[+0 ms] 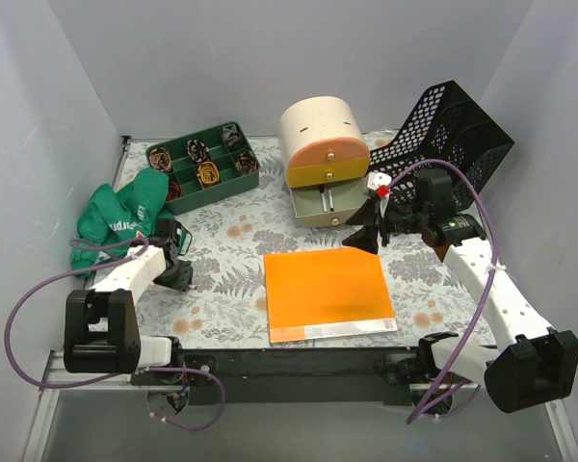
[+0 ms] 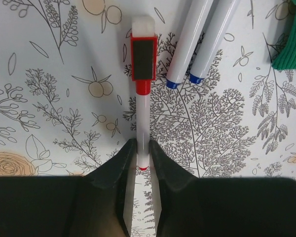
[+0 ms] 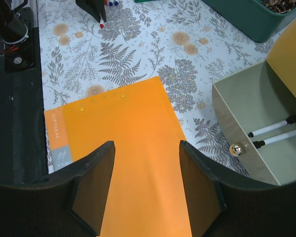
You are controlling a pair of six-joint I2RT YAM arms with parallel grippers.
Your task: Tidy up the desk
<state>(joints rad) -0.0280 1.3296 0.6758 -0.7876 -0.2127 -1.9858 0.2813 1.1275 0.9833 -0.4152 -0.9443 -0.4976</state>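
Two blue markers (image 2: 190, 42) are seen lying side by side on the left part of the desk (image 1: 222, 289), and just beside them a red marker (image 2: 142, 113) is pinched by the left gripper (image 2: 143, 148), with the jaws pressed against both sides of the barrel. The grip is taken low on the barrel, away from the bulky eraser cap. This is judged to let the pen be lifted clear of its blue neighbours.

The right gripper (image 3: 147, 145) is held spread wide and empty above the orange folder (image 1: 328, 289), which lies flat near the front middle of the desk. Close by is the open drawer (image 3: 246, 103), where two black markers (image 3: 276, 126) and a silver front knob are seen, so it may be meant as the pens' home.

The desk, printed with ferns and flowers, is spread beneath everything inside the grey walls.

"CLIP FILE" is made out on the folder's edge label, with a further letter less certain. White lettering on the green cloth (image 1: 120, 217) at the left edge is too crumpled to be read in full. No brand is seen on the markers.
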